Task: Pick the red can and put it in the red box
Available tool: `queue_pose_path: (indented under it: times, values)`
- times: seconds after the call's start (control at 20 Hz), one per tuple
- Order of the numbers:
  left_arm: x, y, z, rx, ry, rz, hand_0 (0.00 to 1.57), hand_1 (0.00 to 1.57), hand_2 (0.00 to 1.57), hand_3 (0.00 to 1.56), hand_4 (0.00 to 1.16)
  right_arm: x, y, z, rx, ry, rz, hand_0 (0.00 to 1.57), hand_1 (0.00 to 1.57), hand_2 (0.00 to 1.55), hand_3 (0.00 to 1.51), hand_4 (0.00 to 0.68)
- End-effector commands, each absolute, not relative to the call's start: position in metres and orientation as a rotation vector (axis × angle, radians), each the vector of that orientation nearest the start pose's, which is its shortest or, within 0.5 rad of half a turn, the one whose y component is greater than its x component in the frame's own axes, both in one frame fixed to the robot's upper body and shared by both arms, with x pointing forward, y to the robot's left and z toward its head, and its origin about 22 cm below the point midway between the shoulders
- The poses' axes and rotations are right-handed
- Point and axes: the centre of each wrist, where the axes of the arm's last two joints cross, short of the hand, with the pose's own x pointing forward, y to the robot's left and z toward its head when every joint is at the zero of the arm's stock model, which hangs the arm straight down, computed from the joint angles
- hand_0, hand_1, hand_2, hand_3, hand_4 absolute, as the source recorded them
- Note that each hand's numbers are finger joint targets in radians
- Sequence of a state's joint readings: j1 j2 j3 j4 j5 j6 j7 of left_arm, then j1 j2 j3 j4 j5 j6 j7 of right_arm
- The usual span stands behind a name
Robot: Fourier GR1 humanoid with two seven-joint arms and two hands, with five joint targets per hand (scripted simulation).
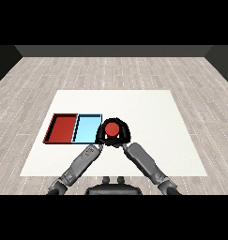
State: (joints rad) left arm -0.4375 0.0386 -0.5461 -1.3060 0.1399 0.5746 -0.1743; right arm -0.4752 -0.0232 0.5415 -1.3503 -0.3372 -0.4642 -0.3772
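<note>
— What lay below?
— A white surface [148, 136] on grey planks, red tray [62, 129] beside light blue tray [87, 130].
— The hands?
— Both forearms converged; right hand [124, 134] and left hand [102, 136] had black fingers curled round the round red can [112, 129], just right of the blue tray. No label was legible.

**No readable markings**

We find no text, label, brand, number or sign that can be read anywhere in the head view. The red can [112, 128] shows us only its plain red top, and the red tray [53, 129] and the light blue tray [87, 129] are plain in colour with no lettering. The white table [148, 117] carries no print that we can make out.
</note>
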Motion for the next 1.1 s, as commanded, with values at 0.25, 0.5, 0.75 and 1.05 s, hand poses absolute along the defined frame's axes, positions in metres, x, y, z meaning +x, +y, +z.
queue_pose_path:
  times: [0.25,0.5,0.75,1.05]
  values:
    - [0.286,0.058,0.032,-0.105,-1.822,-0.129,1.57,1.57,1.57,1.49,1.14,0.286,-0.058,0.071,0.476,-1.977,0.066,0.76,0.76,0.61,0.00,0.000]
    - [0.281,0.062,0.013,-0.093,-1.818,-0.138,1.57,1.57,1.57,1.49,1.14,0.285,-0.059,0.066,0.464,-2.007,0.079,0.00,0.00,0.00,0.00,0.000]
    - [0.297,0.070,0.015,-0.093,-1.838,-0.136,1.57,1.57,1.57,1.49,1.15,0.279,-0.069,0.082,0.416,-2.027,0.115,0.00,0.00,0.00,0.00,0.000]
    - [0.286,0.071,0.024,-0.070,-1.820,-0.128,1.57,1.57,1.57,1.48,1.15,0.281,-0.083,0.080,0.315,-2.102,0.082,0.00,0.00,0.00,0.00,0.000]
